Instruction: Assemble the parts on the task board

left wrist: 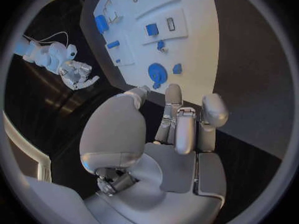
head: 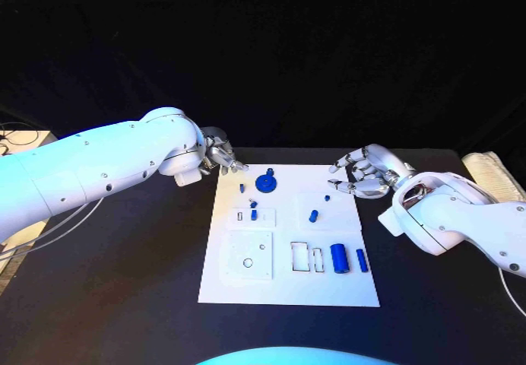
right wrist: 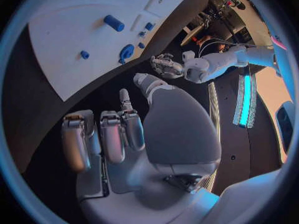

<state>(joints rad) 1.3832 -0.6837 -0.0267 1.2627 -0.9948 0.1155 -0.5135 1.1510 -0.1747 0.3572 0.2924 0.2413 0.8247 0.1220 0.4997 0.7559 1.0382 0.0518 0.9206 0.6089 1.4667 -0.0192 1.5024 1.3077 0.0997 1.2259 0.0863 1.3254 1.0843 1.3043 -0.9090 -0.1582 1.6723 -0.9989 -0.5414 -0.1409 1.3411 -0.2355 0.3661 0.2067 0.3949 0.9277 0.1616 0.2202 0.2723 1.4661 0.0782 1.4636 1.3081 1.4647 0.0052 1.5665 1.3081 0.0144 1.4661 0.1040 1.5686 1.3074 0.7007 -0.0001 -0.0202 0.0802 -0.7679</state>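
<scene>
The white task board lies in the middle of the black table. On its far part sit a round blue part and several small blue pieces, one on a raised white plate. A blue cylinder and a thinner blue bar lie near the right edge. My left hand hovers at the board's far left corner, fingers loosely bent, holding nothing. My right hand hangs over the far right corner, fingers apart and empty. The left wrist view shows the left hand just short of the round part.
A square white plate and narrow rectangular frames occupy the board's near half. A pale padded object lies at the table's right edge. Cables trail at the far left. Bare black table surrounds the board.
</scene>
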